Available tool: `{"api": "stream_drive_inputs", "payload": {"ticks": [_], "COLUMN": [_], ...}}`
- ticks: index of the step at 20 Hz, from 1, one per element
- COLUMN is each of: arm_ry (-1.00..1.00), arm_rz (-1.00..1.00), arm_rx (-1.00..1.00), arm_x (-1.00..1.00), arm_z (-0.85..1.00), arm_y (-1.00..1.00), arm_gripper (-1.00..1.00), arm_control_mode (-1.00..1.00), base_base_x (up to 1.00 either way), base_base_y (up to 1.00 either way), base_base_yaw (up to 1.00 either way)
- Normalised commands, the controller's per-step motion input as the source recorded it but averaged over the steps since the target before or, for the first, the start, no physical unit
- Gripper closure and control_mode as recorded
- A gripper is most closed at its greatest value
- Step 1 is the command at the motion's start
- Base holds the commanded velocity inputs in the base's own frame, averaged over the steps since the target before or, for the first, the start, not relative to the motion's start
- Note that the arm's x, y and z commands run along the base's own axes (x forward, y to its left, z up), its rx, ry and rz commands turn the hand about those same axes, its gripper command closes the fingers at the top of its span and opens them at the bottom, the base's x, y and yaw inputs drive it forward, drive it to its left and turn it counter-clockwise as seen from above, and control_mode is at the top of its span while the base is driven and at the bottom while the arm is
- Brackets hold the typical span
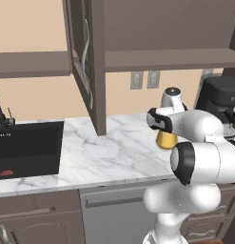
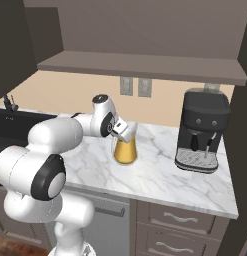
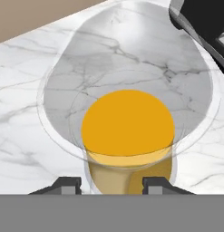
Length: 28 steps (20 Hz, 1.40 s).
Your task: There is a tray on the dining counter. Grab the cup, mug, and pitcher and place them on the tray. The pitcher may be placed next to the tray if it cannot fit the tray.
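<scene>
Presently the end effector [image 3: 112, 185] straddles the pitcher [image 2: 125, 149] left of the coffee machine [image 2: 200, 131] on the bench [image 2: 160, 175]; whether it grips is unclear.

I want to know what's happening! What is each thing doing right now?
Amber-yellow conical pitcher: upright on the marble worktop, between the pincer's tips.
Pincer: partly closed around the pitcher's top.
Brown cabinet door: open.
Black coffee machine: standing upright.
</scene>
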Motion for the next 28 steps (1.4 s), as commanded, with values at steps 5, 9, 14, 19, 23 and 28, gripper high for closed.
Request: {"api": "stream_drive_inputs", "payload": {"ticks": [5, 9, 14, 19, 23, 28], "arm_ry": [0.00, 0.00, 0.00, -0.03, -0.06, 0.00], "arm_rz": [0.00, 0.02, 0.15, 0.22, 0.23, 0.16], "arm_rx": [0.00, 0.01, 0.00, 0.01, 0.02, 0.03], "arm_x": [0.00, 0.00, -0.16, -0.34, -0.34, -0.20], "arm_z": [0.00, 0.00, 0.00, 0.04, 0.11, 0.19], "arm_y": [-0.02, -0.23, -0.19, -0.22, -0.19, -0.04], "arm_gripper": [1.00, 1.00, 1.00, 1.00, 1.00, 1.00], "arm_control_mode": [-1.00, -1.00, -1.00, -1.00, -1.00, -1.00], "base_base_x": [0.00, 0.00, 0.00, 0.00, 0.00, 0.00], "base_base_y": [0.00, 0.00, 0.00, 0.00, 0.00, 0.00], "base_base_yaw": [0.00, 0.00, 0.00, 0.00, 0.00, 0.00]}}
